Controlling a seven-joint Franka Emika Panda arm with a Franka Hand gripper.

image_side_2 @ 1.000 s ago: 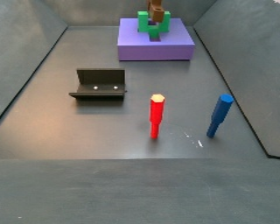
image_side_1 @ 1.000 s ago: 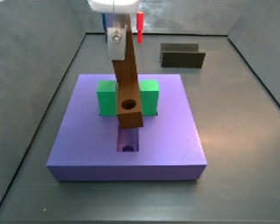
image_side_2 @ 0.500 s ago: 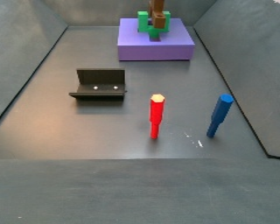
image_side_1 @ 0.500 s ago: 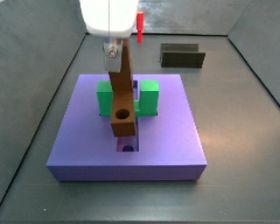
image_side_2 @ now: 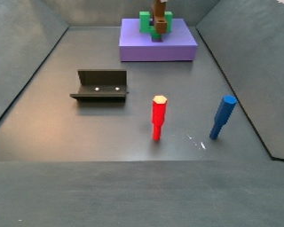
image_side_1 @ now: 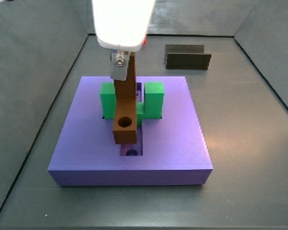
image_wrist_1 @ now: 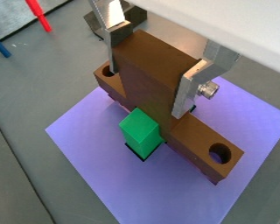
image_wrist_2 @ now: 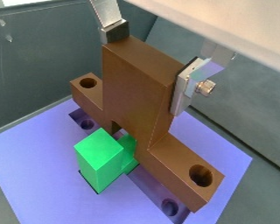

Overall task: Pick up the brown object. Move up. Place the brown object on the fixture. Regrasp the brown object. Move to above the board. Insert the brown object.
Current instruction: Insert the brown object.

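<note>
The gripper [image_side_1: 120, 61], upper centre of a side view, has come lower than a second ago, its silver fingers [image_wrist_1: 192, 83] still clamped on the brown object [image_side_1: 125, 106]. The piece's holed end still hangs above the groove of the board [image_side_1: 171, 148] between the green block [image_side_1: 150, 97] arms, so it is not yet in. The fixture [image_side_1: 186, 57] sits empty, upper right.

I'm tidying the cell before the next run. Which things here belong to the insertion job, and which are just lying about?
In the job:
- brown object, held upright by the gripper over the board, jaws shut on it
- board with its green block
- fixture, on the floor, now bare

Lying about:
- red peg
- blue peg
</note>
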